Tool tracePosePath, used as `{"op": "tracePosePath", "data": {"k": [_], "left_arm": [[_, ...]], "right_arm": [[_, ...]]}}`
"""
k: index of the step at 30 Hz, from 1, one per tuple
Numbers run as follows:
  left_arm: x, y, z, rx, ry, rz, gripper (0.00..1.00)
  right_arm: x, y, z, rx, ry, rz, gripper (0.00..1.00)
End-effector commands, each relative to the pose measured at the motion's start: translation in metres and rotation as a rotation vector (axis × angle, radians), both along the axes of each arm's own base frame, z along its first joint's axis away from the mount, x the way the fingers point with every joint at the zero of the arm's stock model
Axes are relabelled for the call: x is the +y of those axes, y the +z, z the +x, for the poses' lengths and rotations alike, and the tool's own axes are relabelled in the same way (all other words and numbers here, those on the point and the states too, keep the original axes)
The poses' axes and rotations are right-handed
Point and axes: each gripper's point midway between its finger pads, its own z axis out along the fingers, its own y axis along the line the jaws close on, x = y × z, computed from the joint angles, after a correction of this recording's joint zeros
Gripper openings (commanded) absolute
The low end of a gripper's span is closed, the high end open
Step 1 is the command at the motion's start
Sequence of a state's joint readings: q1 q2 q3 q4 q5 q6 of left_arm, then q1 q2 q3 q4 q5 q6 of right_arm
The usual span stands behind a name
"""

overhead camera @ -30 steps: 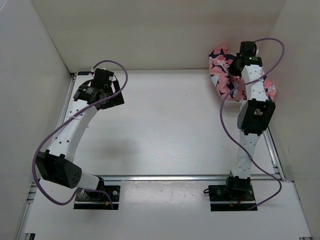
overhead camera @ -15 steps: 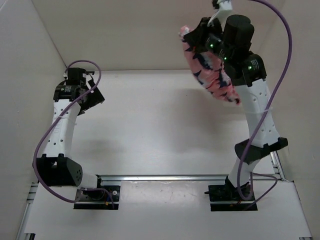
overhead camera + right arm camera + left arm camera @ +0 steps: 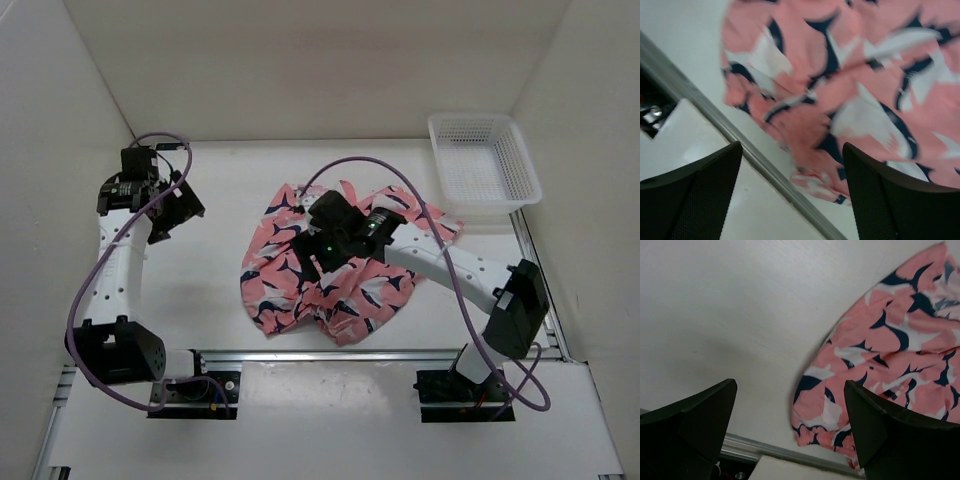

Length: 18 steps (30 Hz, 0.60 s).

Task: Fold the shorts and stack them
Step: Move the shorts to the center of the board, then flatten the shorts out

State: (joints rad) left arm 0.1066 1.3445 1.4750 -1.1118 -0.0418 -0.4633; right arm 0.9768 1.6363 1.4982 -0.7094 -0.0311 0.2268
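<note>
white table [image 3: 225, 205] bears crumpled shorts [image 3: 280, 290] beneath right tool [image 3: 317, 257], jaws apart.

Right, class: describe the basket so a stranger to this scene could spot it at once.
Take the white table and look to its far right corner, by the walls. The basket sits there, clear of the shorts heaped mid-table. It alone is rigid white mesh; the shorts are soft, pink and patterned.

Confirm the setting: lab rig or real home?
Looks like a lab test cell: plain white walls enclose the table, the left arm and right arm are bolted to an aluminium rail, with shorts and a mesh basket as props.
</note>
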Motion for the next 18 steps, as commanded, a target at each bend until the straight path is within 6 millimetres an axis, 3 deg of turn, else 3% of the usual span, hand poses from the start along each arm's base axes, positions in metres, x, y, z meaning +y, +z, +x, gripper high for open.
{"op": "tracePosePath", "data": {"k": [1, 2, 5, 7, 10, 12, 17, 18], "left_arm": [[-0.028, -0.024, 0.0, 0.02, -0.086, -0.084, 1.0], [-0.037, -0.029, 0.005, 0.02, -0.116, -0.098, 1.0], [-0.067, -0.053, 0.008, 0.088, -0.219, -0.123, 0.99], [-0.083, -0.079, 0.01, 0.174, -0.274, -0.121, 0.99], [-0.088, -0.119, -0.003, 0.314, -0.261, -0.101, 0.99], [-0.096, -0.139, -0.011, 0.36, -0.251, -0.134, 1.0], [-0.128, -0.184, -0.037, 0.466, -0.275, -0.214, 1.0], [-0.134, -0.189, -0.04, 0.478, -0.277, -0.227, 1.0]], "right_arm": [[-0.042, 0.07, 0.026, -0.109, -0.281, 0.175, 0.78], [-0.053, 0.054, 0.023, -0.072, -0.326, 0.162, 0.53], [-0.082, 0.042, 0.021, 0.026, -0.524, 0.207, 0.08], [-0.098, 0.014, 0.008, 0.124, -0.589, 0.192, 0.07], [-0.108, -0.012, -0.01, 0.276, -0.679, 0.217, 0.71], [-0.116, -0.022, -0.017, 0.341, -0.749, 0.233, 0.97], [-0.166, -0.071, -0.037, 0.487, -0.984, 0.197, 1.0], [-0.168, -0.074, -0.038, 0.504, -0.996, 0.221, 0.98]]}}
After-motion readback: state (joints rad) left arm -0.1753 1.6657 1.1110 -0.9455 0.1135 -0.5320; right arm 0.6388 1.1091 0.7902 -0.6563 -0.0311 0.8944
